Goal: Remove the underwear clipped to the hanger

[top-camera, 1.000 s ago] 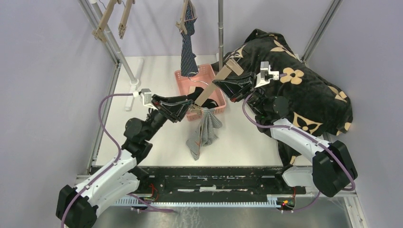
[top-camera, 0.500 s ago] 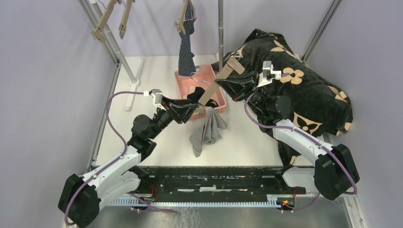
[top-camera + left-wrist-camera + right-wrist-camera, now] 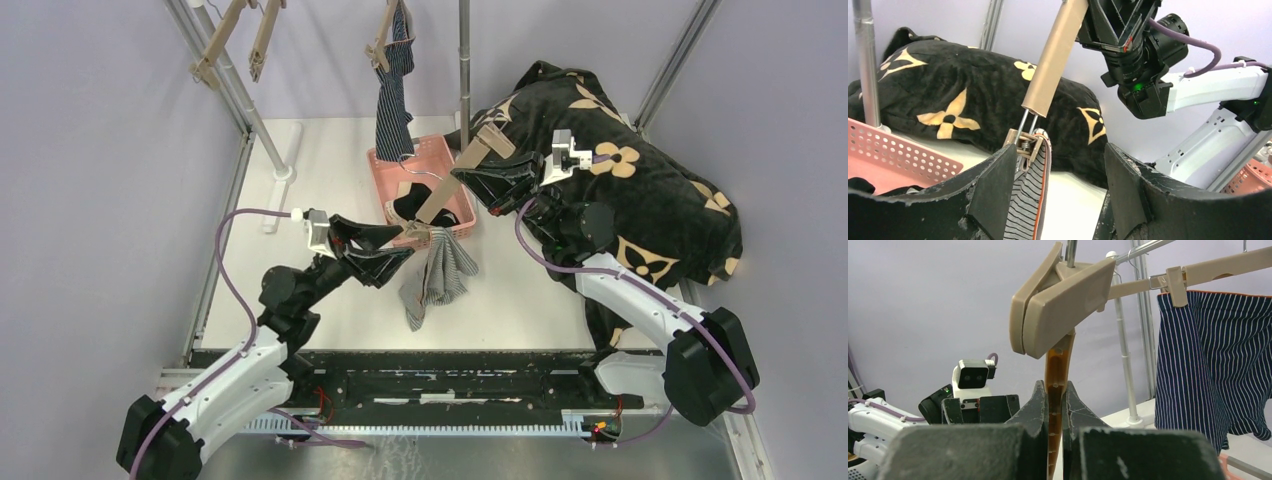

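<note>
Top external: striped underwear (image 3: 432, 275) hangs lengthwise below hanger (image 3: 436, 200).

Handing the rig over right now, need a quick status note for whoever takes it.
Right gripper: shut on the hanger, holding it tilted over the basket.
Left gripper: open, jaws just short of the clip and the grey-striped underwear, not closed.
Black underwear lies in the basket: done.
Navy underwear hangs clipped at the back.
Left to do: free the grey pair, then the navy.
</note>
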{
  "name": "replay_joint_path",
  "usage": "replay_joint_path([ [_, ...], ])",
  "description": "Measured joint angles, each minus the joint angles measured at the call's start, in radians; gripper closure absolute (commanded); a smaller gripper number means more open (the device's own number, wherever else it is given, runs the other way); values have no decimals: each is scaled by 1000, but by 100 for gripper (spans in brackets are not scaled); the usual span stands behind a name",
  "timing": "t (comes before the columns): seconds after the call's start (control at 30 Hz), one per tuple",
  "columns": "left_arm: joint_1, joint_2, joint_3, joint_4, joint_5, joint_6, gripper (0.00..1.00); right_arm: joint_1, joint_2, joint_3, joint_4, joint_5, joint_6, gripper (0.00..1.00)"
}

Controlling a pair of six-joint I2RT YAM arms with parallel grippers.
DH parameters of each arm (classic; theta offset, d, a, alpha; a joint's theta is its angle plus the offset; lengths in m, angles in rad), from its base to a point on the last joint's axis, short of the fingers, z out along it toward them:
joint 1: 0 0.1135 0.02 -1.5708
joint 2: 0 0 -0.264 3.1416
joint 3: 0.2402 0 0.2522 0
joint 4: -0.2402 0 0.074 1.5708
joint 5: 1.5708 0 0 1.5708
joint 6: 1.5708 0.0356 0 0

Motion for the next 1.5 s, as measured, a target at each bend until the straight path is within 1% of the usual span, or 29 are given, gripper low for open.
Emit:
replay_joint_path([
  [0.03,0,-3,-3,2,15,0,28,0,0,0,0,2,0,99],
  [0.07,0,-3,-5,3,24,0,22,0,0,0,0,2,0,99],
  [0.1,0,0,-6,3,36,0,19,0,0,0,0,2,0,99],
  [0.13,0,8,-6,5,43,-1,11,0,0,0,0,2,0,99],
  [0.17,0,16,-6,5,47,0,7,0,0,0,0,2,0,99],
  [0.27,0,45,-6,15,57,0,1,0,0,0,-4,2,-8,99],
  [0.57,0,40,-18,26,31,14,1,-3,0,0,-7,4,-7,99],
  [0.8,0,31,-24,19,-90,61,1,-3,0,0,-7,3,0,99],
  [0.9,0,36,-23,16,-114,80,1,-3,-1,0,-7,3,0,99],
  [1.03,0,72,-12,15,-116,87,1,-3,-1,0,-7,2,0,99],
  [1.27,0,129,3,29,-81,87,0,-3,-1,0,-8,2,0,99],
  [1.3,0,134,4,34,-77,87,1,-3,-1,0,-7,1,1,99],
  [1.33,0,141,5,39,-74,87,5,-3,-1,0,-7,1,2,99],
  [1.4,0,161,12,53,-66,87,19,-3,-1,0,-7,1,3,99],
  [1.5,0,200,26,80,-53,85,37,-3,-1,0,-8,1,4,99],
])
